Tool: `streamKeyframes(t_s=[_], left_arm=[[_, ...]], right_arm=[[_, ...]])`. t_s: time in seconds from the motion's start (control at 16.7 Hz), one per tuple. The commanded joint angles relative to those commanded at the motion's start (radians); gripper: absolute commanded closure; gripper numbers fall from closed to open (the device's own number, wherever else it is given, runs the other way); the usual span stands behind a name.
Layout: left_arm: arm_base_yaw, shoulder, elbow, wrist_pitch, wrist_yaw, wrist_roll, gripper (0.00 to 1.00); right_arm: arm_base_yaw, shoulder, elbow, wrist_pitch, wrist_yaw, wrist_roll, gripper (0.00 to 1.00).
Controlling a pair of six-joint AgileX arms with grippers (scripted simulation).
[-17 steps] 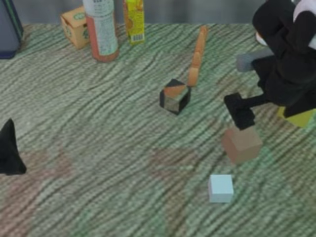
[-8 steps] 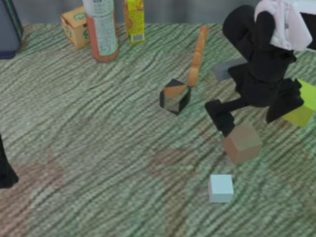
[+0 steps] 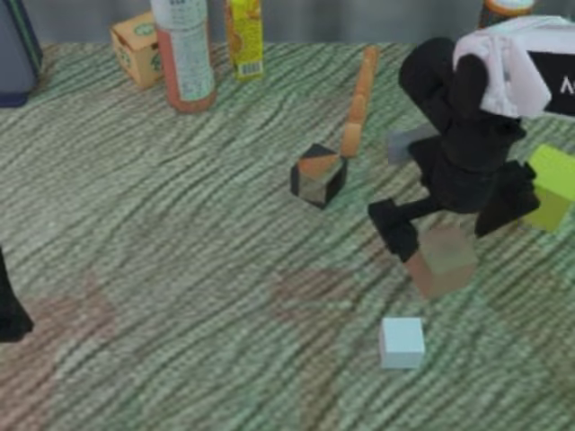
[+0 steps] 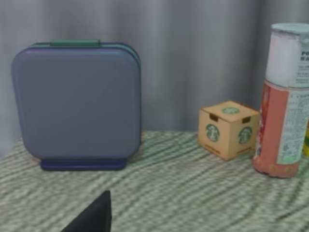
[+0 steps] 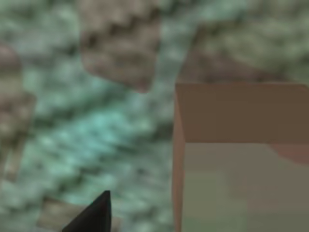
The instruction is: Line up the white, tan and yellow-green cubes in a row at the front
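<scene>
Woven green-grey cloth with wavy ribbing and faint reddish patches covers the table [image 3: 180, 233]. Right gripper [image 3: 440, 235] is low over the tan cube [image 3: 442, 262], one dark finger [image 3: 393, 229] at the cube's left edge, the other on the far side near the yellow-green cube [image 3: 554, 184]; fingers spread apart around the tan cube, contact can't be confirmed. Right wrist view shows the tan cube [image 5: 241, 154] close up, matte, flat faces. White cube [image 3: 401, 342] sits just in front of the tan one, apart from it. Yellow-green cube at the right edge, partly behind the arm. Left gripper [image 3: 11, 310] parked at the left edge; whether its fingers are apart or together can't be told. Back row: blue case [image 4: 77, 104], printed tan box [image 4: 228, 128], pink-and-white cylindrical can [image 4: 286, 101], yellow carton [image 3: 243, 38]. Mid-table: black, orange and shiny cube [image 3: 318, 175], segmented orange stick [image 3: 358, 101].
</scene>
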Motion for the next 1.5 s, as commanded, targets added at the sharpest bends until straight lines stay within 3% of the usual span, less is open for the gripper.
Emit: streamKeyframes(t_s=[0.24, 0.54, 1.32, 1.5], left_arm=[[0.0, 0.0, 0.0, 0.0, 0.0, 0.0, 0.0], [0.0, 0.0, 0.0, 0.0, 0.0, 0.0, 0.0], [0.0, 0.0, 0.0, 0.0, 0.0, 0.0, 0.0], [0.0, 0.0, 0.0, 0.0, 0.0, 0.0, 0.0]], right_arm=[[0.002, 0.066, -0.094, 0.165, 0.001, 0.003, 0.0], [0.002, 0.079, -0.114, 0.192, 0.001, 0.004, 0.0], [0.002, 0.079, -0.114, 0.192, 0.001, 0.004, 0.98], [0.002, 0.079, -0.114, 0.192, 0.001, 0.004, 1.0]])
